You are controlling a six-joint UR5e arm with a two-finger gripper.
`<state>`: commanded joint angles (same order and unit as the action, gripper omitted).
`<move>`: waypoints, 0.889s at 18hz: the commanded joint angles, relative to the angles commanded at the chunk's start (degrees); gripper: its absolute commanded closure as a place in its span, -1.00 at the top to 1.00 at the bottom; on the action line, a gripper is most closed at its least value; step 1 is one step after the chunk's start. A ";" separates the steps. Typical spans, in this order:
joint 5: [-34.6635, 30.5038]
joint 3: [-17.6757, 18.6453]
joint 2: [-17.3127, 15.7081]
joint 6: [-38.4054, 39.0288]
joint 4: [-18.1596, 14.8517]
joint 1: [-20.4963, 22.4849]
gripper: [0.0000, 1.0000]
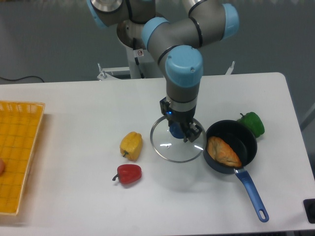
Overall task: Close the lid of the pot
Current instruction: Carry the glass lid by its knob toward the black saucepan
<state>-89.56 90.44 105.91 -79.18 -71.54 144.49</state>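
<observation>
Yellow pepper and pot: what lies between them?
In the camera view, the lid, held by the gripper, hangs between the yellow pepper and the pot.

- Arm reaches in from the top of the frame; wrist points straight down over the table.
- Gripper [179, 132] hangs vertical, its 2 fingers clamped on a blue knob.
- Blue joint caps visible at wrist and elbow.
</observation>
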 joint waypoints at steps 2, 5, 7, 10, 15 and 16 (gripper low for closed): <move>-0.18 0.09 0.00 -1.58 0.09 1.14 0.12; -0.35 0.17 0.35 -5.36 0.44 2.46 0.12; -2.36 0.18 0.70 -6.34 0.53 3.34 0.12; -4.31 -0.17 1.58 -8.09 0.79 4.74 0.12; -5.62 -0.79 3.95 -9.76 2.81 5.98 0.12; -6.06 -0.97 4.22 -9.85 3.25 5.98 0.12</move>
<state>-95.62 89.47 110.12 -89.03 -68.30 150.47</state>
